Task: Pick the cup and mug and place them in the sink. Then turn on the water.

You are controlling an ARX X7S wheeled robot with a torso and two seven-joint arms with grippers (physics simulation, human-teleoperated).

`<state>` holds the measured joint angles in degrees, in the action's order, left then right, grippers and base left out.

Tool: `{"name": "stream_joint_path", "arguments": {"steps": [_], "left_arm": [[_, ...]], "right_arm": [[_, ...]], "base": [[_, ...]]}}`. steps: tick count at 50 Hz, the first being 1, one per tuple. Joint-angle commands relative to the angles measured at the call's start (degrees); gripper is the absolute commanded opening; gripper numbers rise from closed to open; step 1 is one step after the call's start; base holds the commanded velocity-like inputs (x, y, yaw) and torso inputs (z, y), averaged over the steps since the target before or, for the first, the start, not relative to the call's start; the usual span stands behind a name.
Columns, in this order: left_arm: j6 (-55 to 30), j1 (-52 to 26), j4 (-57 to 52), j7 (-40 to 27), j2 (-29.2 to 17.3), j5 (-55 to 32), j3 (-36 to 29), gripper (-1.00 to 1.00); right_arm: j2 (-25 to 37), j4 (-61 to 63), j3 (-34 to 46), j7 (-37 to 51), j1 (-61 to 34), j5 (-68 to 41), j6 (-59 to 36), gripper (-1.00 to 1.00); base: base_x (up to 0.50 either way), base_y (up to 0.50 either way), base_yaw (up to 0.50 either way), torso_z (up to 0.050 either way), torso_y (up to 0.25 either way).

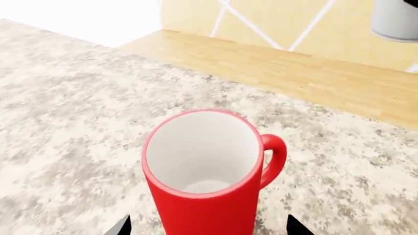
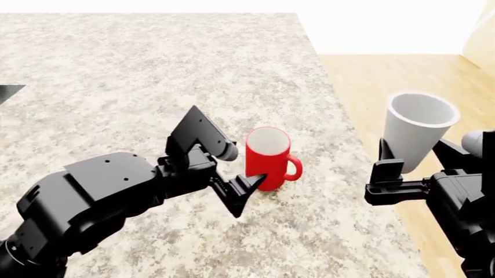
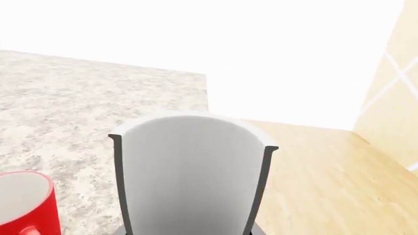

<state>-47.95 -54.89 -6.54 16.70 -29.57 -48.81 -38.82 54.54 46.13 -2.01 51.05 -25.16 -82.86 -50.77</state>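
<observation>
Red mug (image 2: 268, 157) stands between my left gripper's (image 2: 241, 174) spread jaws, ready for grasping; my right gripper (image 2: 410, 168) clasps the cup (image 2: 416, 131), lifted clear.

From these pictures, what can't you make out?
- Sink and faucet: in no view.
- Grey cup base: hidden behind the right pincer.
</observation>
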Motion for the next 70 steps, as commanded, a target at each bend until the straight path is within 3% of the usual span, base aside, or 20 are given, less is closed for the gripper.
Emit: {"name": "stream_joint_path", "arguments": {"steps": [1, 50, 51, 70], "left_arm": [[0.52, -0.52, 1.39, 0.55, 1.19, 0.47, -0.68, 1.0], [2.66, -2.92, 8.49, 3.08, 6.4, 2.84, -3.96, 1.0], [2.79, -2.88, 8.5, 3.0, 6.43, 2.89, -3.94, -1.0], [3.19, -2.87, 9.06, 2.07, 6.39, 2.31, -2.86, -1.0]], "right_arm": [[-0.01, 0.13, -0.5, -0.84, 0.2, 1.44, -0.05, -1.0], [0.03, -0.4, -1.91, -3.09, 3.86, 3.9, 2.08, -1.0], [0.02, -0.41, -1.9, -3.09, 3.87, 3.91, 2.1, -1.0], [-0.24, -0.69, -1.48, -3.51, 4.1, 4.73, 2.4, -1.0]], "base": [[0.0, 0.0, 0.0, 0.0, 0.0], [0.0, 0.0, 0.0, 0.0, 0.0], [0.0, 0.0, 0.0, 0.0, 0.0], [0.0, 0.0, 0.0, 0.0, 0.0]]}}
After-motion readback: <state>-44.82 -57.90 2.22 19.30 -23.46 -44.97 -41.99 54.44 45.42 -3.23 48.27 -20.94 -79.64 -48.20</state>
